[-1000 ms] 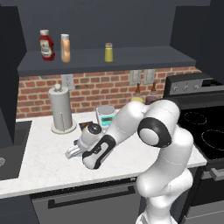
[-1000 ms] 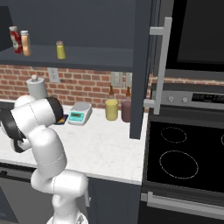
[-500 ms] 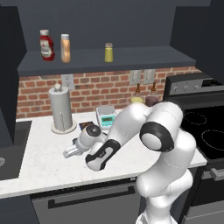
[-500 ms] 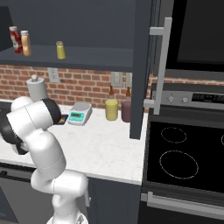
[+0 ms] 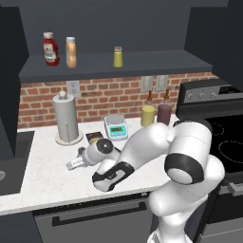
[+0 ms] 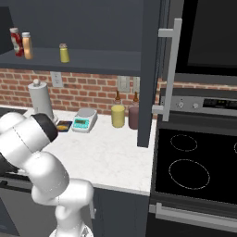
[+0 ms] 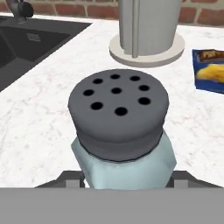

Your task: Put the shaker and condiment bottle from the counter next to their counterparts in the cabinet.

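Spanning the lower part of both base views, the white marble counter (image 5: 42, 182) runs from a dark sink (image 7: 30, 39) on the left to a black stove (image 6: 194, 171) on the right, backed by a red brick wall (image 5: 95, 97). Above it the cabinet (image 5: 142, 64) carries the red ketchup bottle (image 5: 50, 49), the condiment bottle (image 5: 70, 52) just beside it, and the yellow-green shaker (image 5: 117, 57) well apart to the right. On the counter stand a paper towel holder (image 5: 66, 118), a kitchen scale (image 5: 116, 128), a yellow jar (image 5: 148, 115) and a dark jar (image 5: 164, 114); a small yellow-and-blue packet (image 7: 210, 70) lies near the holder's base.

The gripper (image 5: 78, 161) sits low over the counter in front of the towel holder, its fingers closed on a separate pale-blue shaker (image 7: 122, 131), whose grey perforated cap faces the hand camera. Compared with a second ago the wrist has swung a little further left and forward, while the base views are unshifted.

Open counter lies to the left toward the sink edge and in front of the scale; the shelf has free room between the condiment bottle and the yellow-green shaker
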